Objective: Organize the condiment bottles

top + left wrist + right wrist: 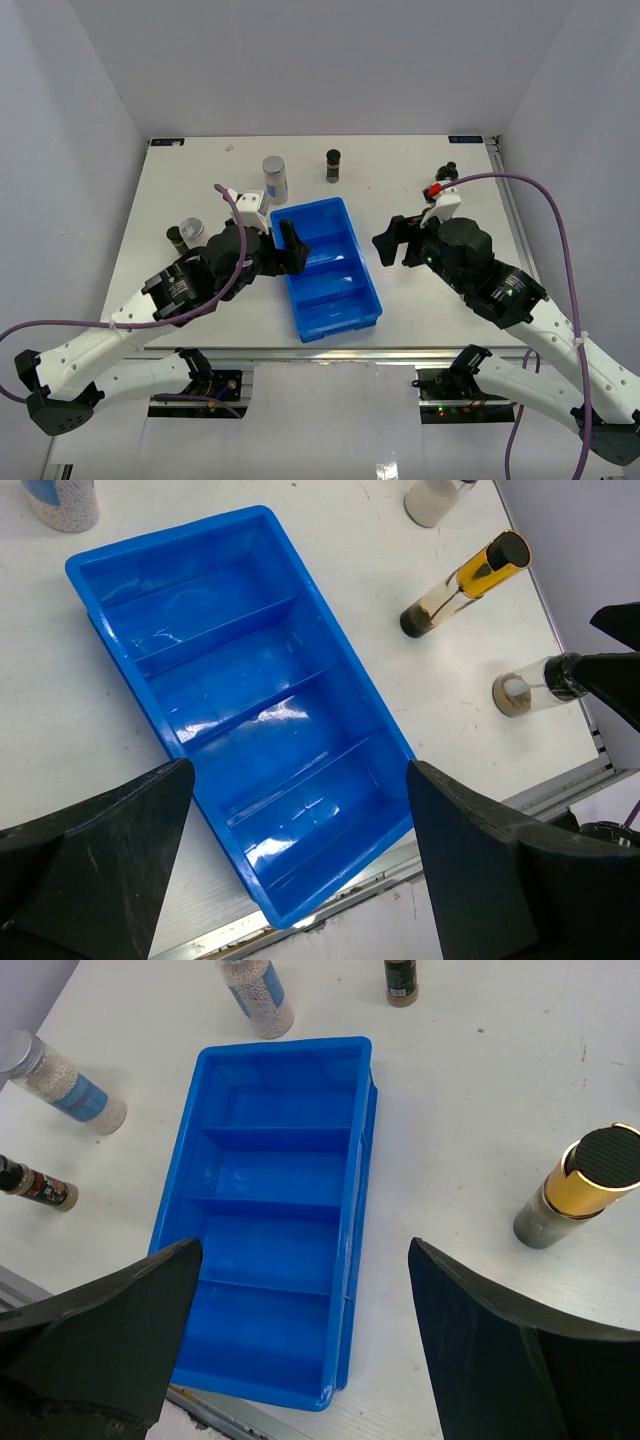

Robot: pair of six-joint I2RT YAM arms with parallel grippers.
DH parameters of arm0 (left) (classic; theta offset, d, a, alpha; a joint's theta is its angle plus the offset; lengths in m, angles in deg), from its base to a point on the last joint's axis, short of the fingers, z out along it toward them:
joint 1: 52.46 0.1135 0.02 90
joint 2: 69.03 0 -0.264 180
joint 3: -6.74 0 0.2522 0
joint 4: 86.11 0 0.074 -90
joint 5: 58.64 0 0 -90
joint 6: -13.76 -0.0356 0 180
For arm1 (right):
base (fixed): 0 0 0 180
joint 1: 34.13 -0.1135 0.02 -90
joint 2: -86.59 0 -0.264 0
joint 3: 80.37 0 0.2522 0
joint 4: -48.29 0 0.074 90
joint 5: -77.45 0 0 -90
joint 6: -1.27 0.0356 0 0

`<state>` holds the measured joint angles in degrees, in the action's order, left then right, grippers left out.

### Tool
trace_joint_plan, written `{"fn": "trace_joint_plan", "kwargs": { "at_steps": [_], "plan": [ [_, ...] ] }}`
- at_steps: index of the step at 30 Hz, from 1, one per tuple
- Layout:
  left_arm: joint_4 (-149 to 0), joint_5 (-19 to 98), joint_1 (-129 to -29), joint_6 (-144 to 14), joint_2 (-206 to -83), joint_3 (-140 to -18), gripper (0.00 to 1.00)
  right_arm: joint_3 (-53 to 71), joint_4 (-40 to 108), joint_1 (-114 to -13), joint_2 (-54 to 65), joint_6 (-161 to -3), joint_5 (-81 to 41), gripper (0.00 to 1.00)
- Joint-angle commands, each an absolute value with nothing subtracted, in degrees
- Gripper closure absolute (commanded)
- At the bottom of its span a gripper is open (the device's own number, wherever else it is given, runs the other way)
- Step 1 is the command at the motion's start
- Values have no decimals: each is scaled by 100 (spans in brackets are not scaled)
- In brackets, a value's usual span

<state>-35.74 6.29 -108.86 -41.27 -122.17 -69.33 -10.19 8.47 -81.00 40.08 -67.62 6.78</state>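
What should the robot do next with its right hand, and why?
Probably swing the open right gripper toward the upright yellow bottle beside it: the blue tray holds nothing yet, and that bottle looks nearest.

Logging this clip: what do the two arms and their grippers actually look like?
The left arm and right arm have white lower links and black housings nearer the wrist; each trails a purple cable. The left gripper and right gripper have broad black wedge-shaped fingers. Both wrists carry white brackets; the right one bears a small red part.
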Motion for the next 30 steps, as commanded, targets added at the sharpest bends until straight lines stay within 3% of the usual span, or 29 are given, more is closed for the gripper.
{"fn": "trace_joint_plan", "kwargs": {
  "at_steps": [1,7,12,18,30],
  "plan": [
    [-3509,471,-10889,-4093,-12091,-7050,2,-951,1010,-8088,4104,-6728,692,10],
    [-3427,-102,-10889,-4059,-12318,-7141,2,-1010,976,-8089,4194,-6729,793,10],
    [-1432,-1289,-10491,-2555,-12771,-7659,8,-1089,931,-8088,4211,-6745,880,10],
    [-961,-776,-9178,-2253,-12522,-7332,5,-1233,1109,-8081,4349,-6779,822,10],
    [-751,-630,-8223,-2046,-12883,-6789,2,-1254,907,-8089,4342,-6935,892,10]
  ]
}}
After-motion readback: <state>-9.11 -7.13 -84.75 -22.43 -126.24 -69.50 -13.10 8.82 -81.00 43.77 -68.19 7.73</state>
